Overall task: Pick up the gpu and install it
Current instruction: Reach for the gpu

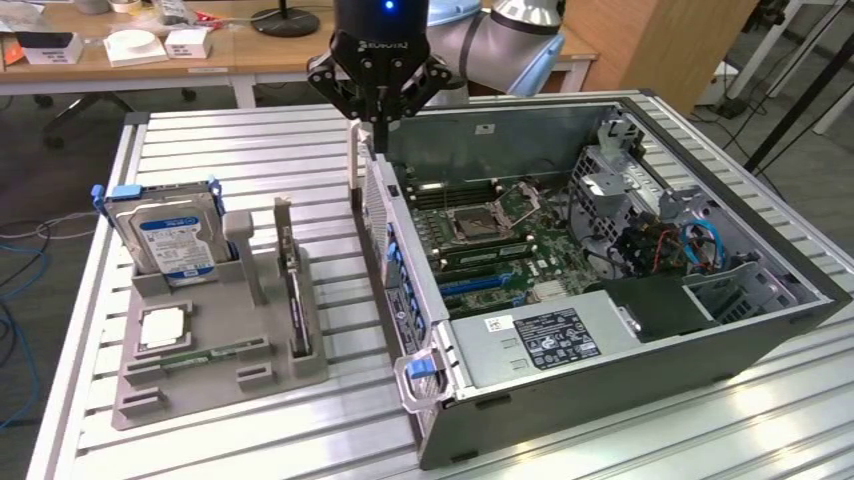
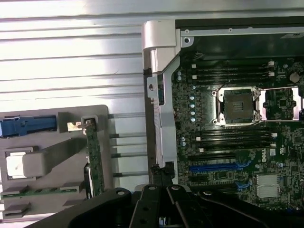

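Grey holder (image 1: 220, 385) sits just beside the case (image 1: 747, 330), on the exterior view's left. It likely props parts on edge so a top edge can be pinched. The gpu (image 1: 296, 300) stands on edge in the holder slot nearest the case, untouched. Its long axis runs near-to-far, parallel to the case's side wall, board edge up. The silver bracket end looks to be the far end. Hard drive (image 1: 174, 235) stands upright farther from the case. Gripper (image 1: 379, 130) hangs over the case's far corner, fingers pressed together, holding nothing.
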